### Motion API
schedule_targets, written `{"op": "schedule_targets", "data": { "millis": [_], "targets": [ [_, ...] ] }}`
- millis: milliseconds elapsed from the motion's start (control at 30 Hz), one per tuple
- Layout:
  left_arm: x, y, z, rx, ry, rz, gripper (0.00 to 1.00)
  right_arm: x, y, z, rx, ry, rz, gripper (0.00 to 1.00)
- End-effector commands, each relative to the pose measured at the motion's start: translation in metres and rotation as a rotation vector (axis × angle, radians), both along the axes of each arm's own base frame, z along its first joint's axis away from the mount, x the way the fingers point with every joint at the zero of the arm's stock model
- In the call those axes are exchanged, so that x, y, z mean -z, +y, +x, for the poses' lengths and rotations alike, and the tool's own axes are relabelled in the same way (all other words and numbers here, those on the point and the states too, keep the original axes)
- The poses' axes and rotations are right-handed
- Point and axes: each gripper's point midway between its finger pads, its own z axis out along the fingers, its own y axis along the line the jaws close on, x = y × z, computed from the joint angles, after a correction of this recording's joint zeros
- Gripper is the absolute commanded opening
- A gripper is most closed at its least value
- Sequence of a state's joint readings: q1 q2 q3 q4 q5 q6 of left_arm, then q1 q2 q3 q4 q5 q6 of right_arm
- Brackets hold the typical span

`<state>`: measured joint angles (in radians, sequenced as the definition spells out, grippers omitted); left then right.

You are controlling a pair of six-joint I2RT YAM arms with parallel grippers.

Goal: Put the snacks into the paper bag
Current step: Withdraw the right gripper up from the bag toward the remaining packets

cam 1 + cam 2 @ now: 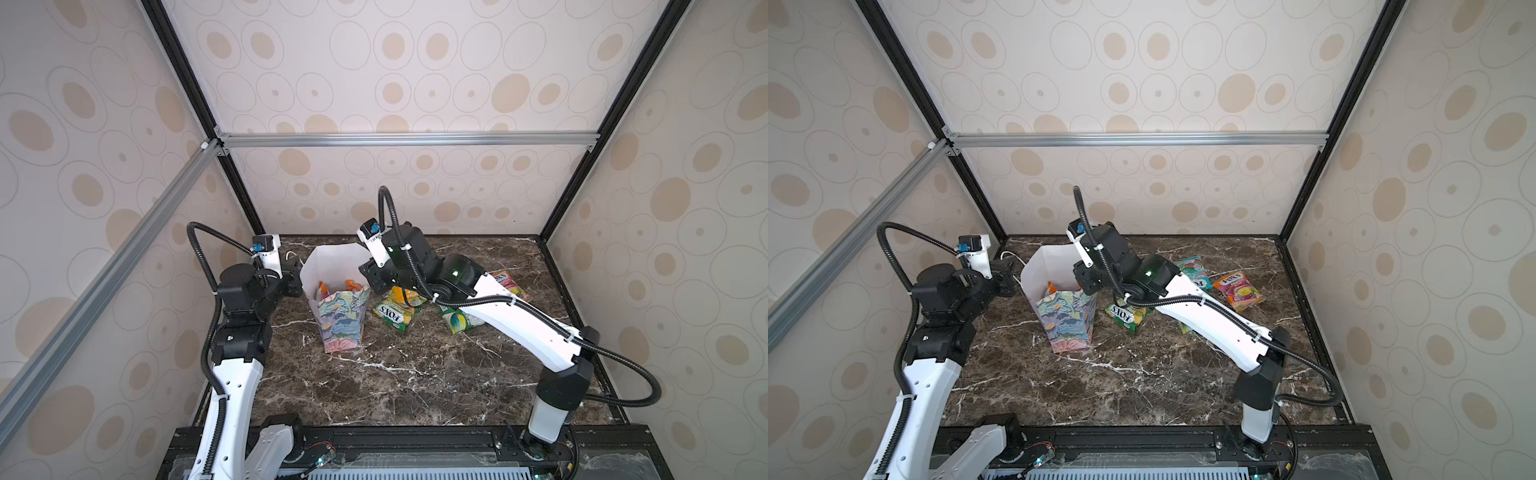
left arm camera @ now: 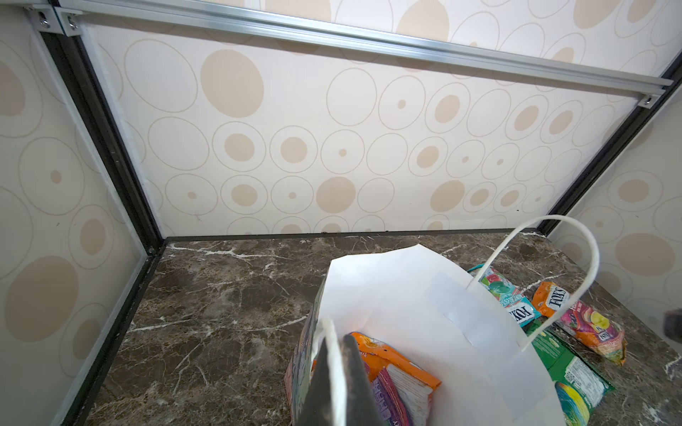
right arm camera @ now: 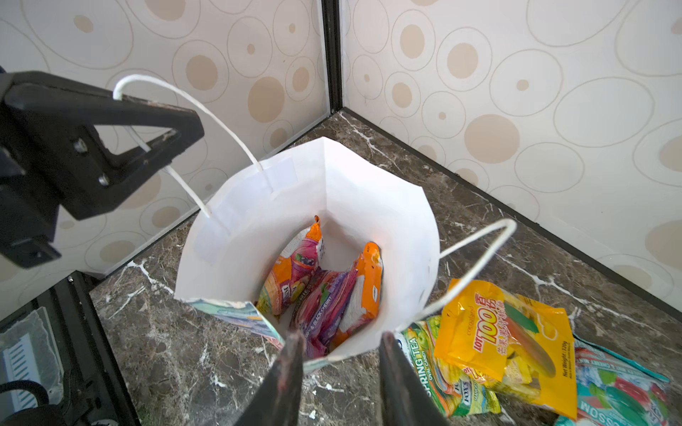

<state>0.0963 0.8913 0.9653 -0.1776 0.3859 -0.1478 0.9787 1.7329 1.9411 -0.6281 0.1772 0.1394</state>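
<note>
The paper bag (image 1: 338,320) (image 1: 1065,324) stands open and upright at the back left of the table, white inside (image 3: 332,199) (image 2: 406,295). My left gripper (image 2: 334,332) (image 1: 296,277) is shut on the bag's near cord handle (image 3: 221,121) and holds it up. Orange (image 3: 363,284) and purple (image 3: 324,306) snacks lie inside the bag. My right gripper (image 3: 341,345) (image 1: 371,283) hangs open over the bag's rim, nothing between its fingers. On the table lie a yellow packet (image 3: 505,332), a green FOX'S packet (image 1: 397,311) (image 1: 1127,314), a teal one (image 1: 1196,270) (image 2: 511,298) and an orange-pink one (image 1: 1237,291) (image 2: 583,321).
Patterned walls and black frame posts close the table at the back and on both sides. The bag's free handle (image 3: 476,250) (image 2: 553,228) arches toward the loose packets. Another green packet (image 1: 457,320) (image 2: 568,365) lies partly under my right arm. Bare marble (image 1: 395,382) spreads in front.
</note>
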Motion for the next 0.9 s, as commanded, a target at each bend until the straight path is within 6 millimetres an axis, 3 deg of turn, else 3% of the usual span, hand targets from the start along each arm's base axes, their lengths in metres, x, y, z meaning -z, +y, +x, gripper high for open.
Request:
{"op": "schedule_targets", "data": {
  "millis": [0, 133, 400, 667, 867],
  "targets": [
    [-0.023, 0.004, -0.005, -0.013, -0.085, 0.036, 0.00, -0.039, -0.034, 0.004, 0.070, -0.097, 0.108, 0.39],
    [-0.020, 0.002, -0.003, -0.003, -0.074, 0.035, 0.00, -0.030, -0.077, 0.005, 0.149, -0.104, 0.126, 0.46],
    [-0.021, 0.002, -0.003, -0.005, -0.077, 0.033, 0.00, 0.024, -0.161, 0.010, 0.337, 0.028, 0.153, 0.65],
    [-0.017, 0.000, 0.000, 0.011, -0.060, 0.026, 0.00, 0.072, -0.209, 0.004, 0.493, 0.129, 0.005, 0.82],
    [-0.018, 0.001, -0.001, 0.006, -0.064, 0.028, 0.00, 0.119, -0.250, 0.009, 0.635, 0.281, -0.001, 0.84]
  ]
}}
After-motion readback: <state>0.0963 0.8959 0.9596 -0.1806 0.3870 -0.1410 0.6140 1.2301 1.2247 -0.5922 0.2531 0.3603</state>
